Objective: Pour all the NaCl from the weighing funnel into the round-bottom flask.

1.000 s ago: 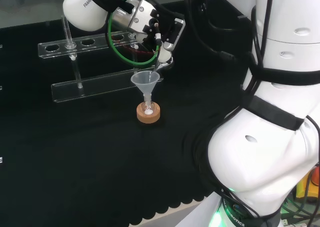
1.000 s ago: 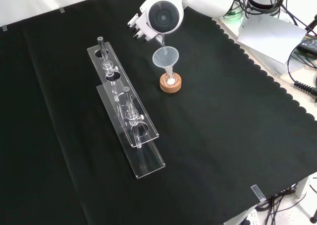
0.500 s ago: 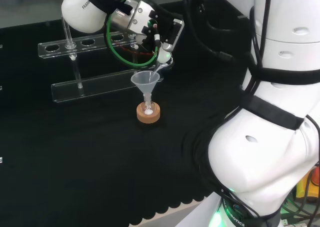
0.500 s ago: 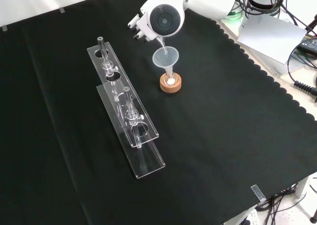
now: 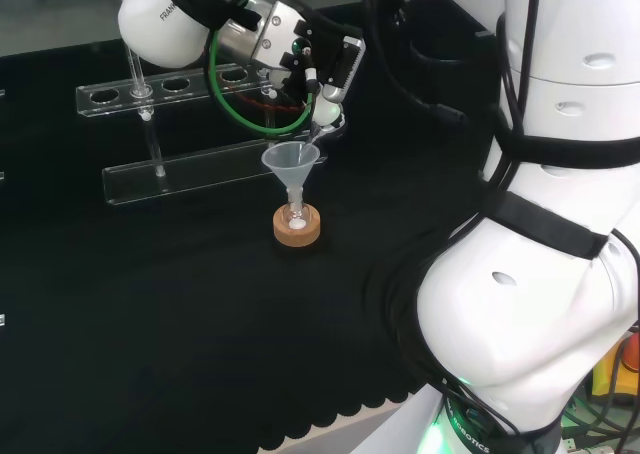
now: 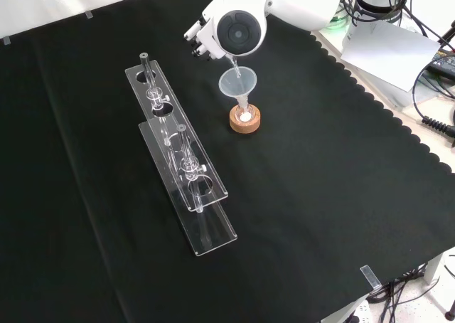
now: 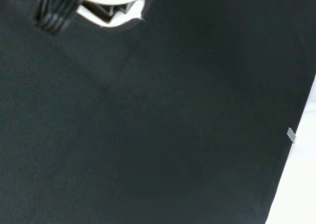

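Hand (image 5: 325, 74) higher, funnel (image 5: 291, 164) just below.

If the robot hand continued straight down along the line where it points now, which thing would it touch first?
Most likely the clear funnel standing in the flask on the cork ring. The robot hand hangs just above its rim, tilted down toward it. How close it is cannot be judged exactly.

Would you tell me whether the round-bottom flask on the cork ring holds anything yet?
Yes. White powder lies at the bottom of the round-bottom flask, seated in its cork ring.
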Controlling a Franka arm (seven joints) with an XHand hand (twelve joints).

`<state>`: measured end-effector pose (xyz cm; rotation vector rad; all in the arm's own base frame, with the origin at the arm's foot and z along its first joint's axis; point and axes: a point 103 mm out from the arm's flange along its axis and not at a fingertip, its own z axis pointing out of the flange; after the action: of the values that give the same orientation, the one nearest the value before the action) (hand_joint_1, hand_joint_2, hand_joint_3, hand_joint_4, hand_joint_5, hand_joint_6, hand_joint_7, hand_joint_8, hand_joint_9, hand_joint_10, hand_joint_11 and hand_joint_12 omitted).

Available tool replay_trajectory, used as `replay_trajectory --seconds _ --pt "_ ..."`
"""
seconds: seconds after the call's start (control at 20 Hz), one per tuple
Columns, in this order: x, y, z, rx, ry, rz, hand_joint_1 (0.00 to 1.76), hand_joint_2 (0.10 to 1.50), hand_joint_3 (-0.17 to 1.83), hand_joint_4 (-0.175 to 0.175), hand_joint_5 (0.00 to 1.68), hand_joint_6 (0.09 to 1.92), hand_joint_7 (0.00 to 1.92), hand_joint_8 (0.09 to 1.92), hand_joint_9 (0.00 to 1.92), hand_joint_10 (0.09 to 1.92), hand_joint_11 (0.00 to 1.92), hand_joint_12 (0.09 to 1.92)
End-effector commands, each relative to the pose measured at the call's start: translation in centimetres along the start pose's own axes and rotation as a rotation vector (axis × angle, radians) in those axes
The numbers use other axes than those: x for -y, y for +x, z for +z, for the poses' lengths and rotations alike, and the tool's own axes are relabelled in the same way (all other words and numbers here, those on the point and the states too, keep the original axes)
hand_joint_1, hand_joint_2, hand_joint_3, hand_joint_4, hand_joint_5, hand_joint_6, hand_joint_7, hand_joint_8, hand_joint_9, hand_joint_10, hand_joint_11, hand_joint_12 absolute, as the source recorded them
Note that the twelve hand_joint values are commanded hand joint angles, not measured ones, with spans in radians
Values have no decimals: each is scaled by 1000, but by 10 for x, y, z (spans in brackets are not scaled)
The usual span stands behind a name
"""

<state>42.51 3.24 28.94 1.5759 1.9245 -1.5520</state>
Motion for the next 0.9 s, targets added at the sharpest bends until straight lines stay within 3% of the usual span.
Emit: replay_trajectory --seconds 0.05,0.9 --pt "0 0 0 -1 6 -2 1092 681 703 175 1159 892 441 624 733 536 302 1302" --pt "-2 1 -5 -5 16 -21 1092 680 704 175 1159 892 434 625 731 538 301 1303"
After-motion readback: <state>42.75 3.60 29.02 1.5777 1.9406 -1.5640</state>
